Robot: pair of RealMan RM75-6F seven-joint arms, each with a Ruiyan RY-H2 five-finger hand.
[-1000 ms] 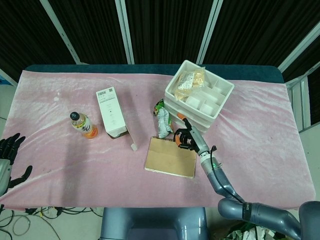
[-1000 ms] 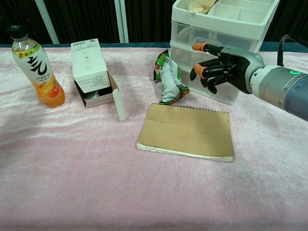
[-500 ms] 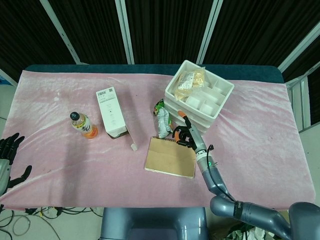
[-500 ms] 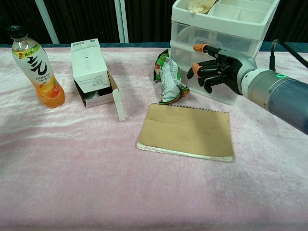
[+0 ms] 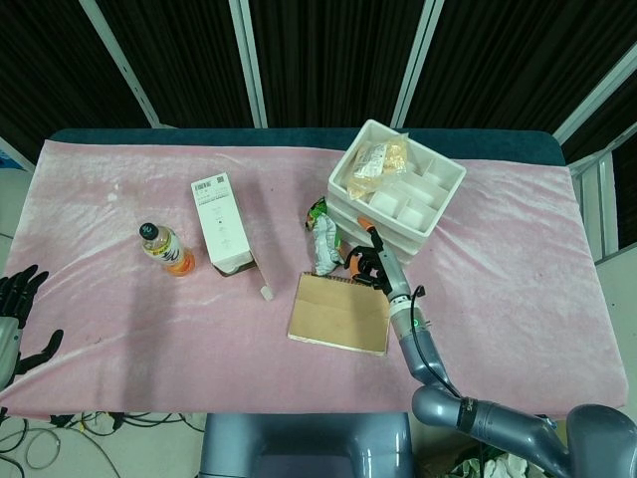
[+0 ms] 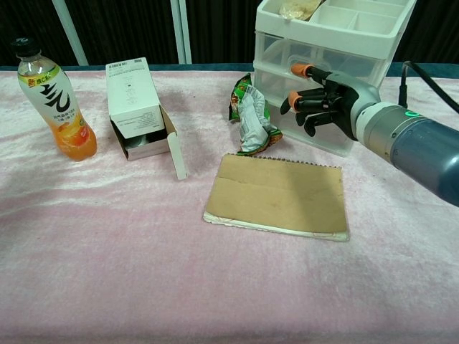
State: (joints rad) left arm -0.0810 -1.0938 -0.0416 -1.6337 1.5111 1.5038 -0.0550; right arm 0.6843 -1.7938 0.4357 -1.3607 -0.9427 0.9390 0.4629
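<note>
Head view first: my right hand (image 5: 369, 257) sits against the white drawer unit (image 5: 396, 191) near the table's far edge, its long axis running diagonally; my left hand (image 5: 18, 317) hangs open off the left edge. Chest view: fingers (image 6: 310, 103) spread at the drawer front, gripping nothing, snack packet (image 6: 252, 117) just beside.

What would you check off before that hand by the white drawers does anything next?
1. Right hand holds nothing, fingers apart: ok.
2. Right hand touching the drawer unit: cannot tell; it is right at the drawer fronts.
3. Drawers shut: ok, none pulled out.
4. Snack packet out of the hand's way: not ok, it lies right beside the fingers.
5. Notebook flat on the cloth below the hand: ok.
6. Left hand away from everything, at the table's edge: ok.
</note>
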